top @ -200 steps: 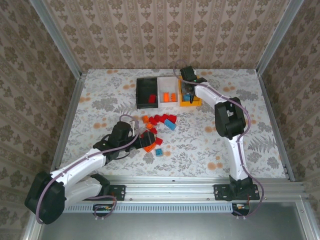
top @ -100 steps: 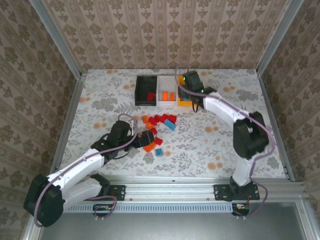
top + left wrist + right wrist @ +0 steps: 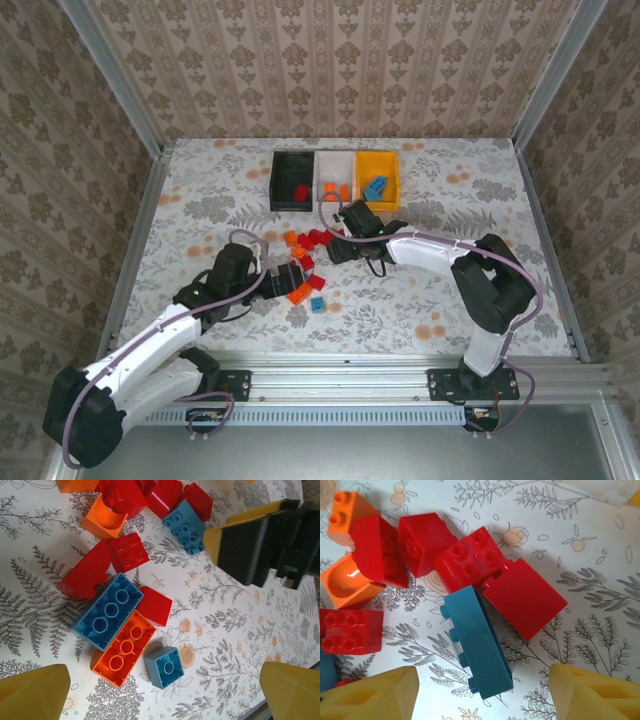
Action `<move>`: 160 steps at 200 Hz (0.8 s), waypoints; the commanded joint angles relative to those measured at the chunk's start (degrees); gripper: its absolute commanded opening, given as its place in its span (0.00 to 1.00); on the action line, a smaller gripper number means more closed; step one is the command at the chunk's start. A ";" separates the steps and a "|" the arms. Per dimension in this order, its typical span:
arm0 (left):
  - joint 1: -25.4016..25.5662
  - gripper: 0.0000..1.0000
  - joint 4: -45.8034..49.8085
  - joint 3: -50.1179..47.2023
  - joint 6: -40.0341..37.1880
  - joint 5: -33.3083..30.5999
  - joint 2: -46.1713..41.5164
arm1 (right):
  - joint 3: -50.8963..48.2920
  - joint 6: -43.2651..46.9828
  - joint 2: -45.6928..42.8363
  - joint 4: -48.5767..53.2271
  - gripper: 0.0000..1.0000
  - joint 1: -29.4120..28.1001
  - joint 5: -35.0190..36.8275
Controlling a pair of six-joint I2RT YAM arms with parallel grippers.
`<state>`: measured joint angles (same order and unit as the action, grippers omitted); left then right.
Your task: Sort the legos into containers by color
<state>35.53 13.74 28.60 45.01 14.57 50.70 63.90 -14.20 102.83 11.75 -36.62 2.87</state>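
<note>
Red, orange and blue legos [image 3: 305, 240] lie in a loose pile at mid table. My left gripper [image 3: 282, 277] hovers open at the pile's near side. In the left wrist view the left gripper [image 3: 162, 695] straddles a small blue brick [image 3: 164, 666], without touching it, beside a long orange brick [image 3: 124, 647] and a long blue one [image 3: 106, 611]. My right gripper [image 3: 334, 247] is open over the pile's right side; a long blue brick [image 3: 477, 642] lies on its side between its fingers [image 3: 370, 695], untouched. The black bin [image 3: 281, 163], white bin [image 3: 334, 160] and orange-yellow bin [image 3: 378, 162] stand at the back.
The black bin holds a red brick [image 3: 300, 191], the white one orange bricks [image 3: 335, 190], the yellow one two blue bricks [image 3: 375, 187]. My right gripper's dark body [image 3: 260, 545] hangs close over the pile in the left wrist view. Metal rails edge the table.
My right arm swung from over the orange-yellow bin back down to the pile, its jaws widening; two blue bricks now lie in that bin. My left gripper shifted slightly.
</note>
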 commanded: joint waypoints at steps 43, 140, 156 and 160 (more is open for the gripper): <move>-0.64 1.00 3.16 -1.18 -0.19 -1.21 -4.64 | 2.20 0.31 6.68 -1.16 0.60 -0.16 -3.51; -1.25 1.00 3.07 0.23 -1.12 -0.92 -3.48 | 2.16 1.55 7.10 -1.84 0.38 -1.94 -3.60; -1.34 1.00 3.18 -0.31 -0.88 -0.95 -4.00 | 2.20 1.43 7.62 -1.91 0.35 -2.05 -3.05; -1.34 1.00 3.30 -0.37 -0.81 -0.99 -4.18 | 2.13 1.25 7.58 -1.90 0.34 -2.12 -2.68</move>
<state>34.72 15.77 28.10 45.01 13.89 47.53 64.66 -13.19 108.88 10.24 -38.22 -0.27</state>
